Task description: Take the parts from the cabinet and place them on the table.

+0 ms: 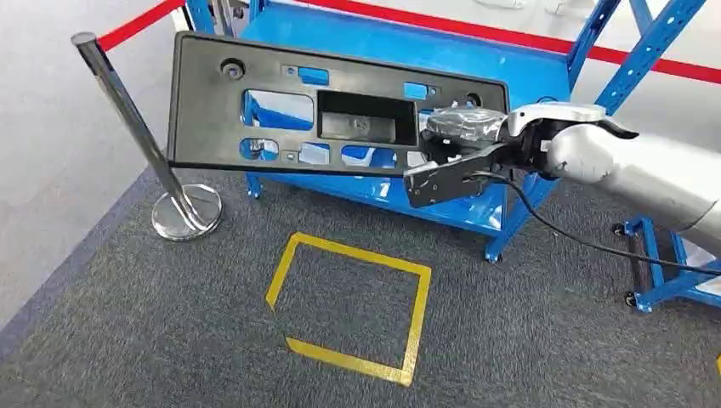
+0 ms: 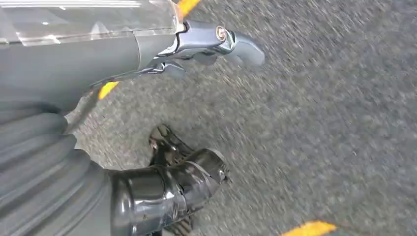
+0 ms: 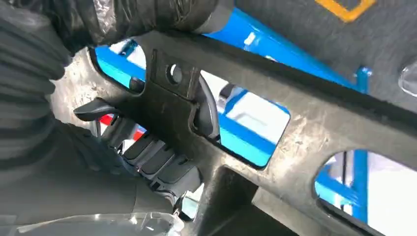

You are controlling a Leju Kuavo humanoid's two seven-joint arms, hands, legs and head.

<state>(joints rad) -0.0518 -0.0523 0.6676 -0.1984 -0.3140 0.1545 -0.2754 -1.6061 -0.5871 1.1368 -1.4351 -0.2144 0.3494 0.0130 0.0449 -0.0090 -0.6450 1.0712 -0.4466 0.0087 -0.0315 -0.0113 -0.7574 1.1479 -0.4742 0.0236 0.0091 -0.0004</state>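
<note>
A long black plastic panel (image 1: 212, 110) with several cut-outs hangs tilted in the air in front of the blue cabinet (image 1: 493, 68). My right hand (image 1: 463, 149) grips its right end, and the arm reaches in from the right. In the right wrist view the panel (image 3: 305, 128) runs across close up, with my dark fingers (image 3: 157, 162) hooked through one of its openings. My left hand (image 2: 88, 64) hangs over the grey carpet holding nothing, its black-wrapped thumb (image 2: 221, 42) well apart from the grey fingers (image 2: 167, 191).
A chrome stanchion post (image 1: 127, 110) with a round base (image 1: 187, 211) and a red belt (image 1: 136, 24) stands at the left. A yellow taped square (image 1: 353, 306) marks the carpet in front. A blue wheeled frame (image 1: 655, 255) stands at the right, and a black cable (image 1: 578, 238) trails from my right arm.
</note>
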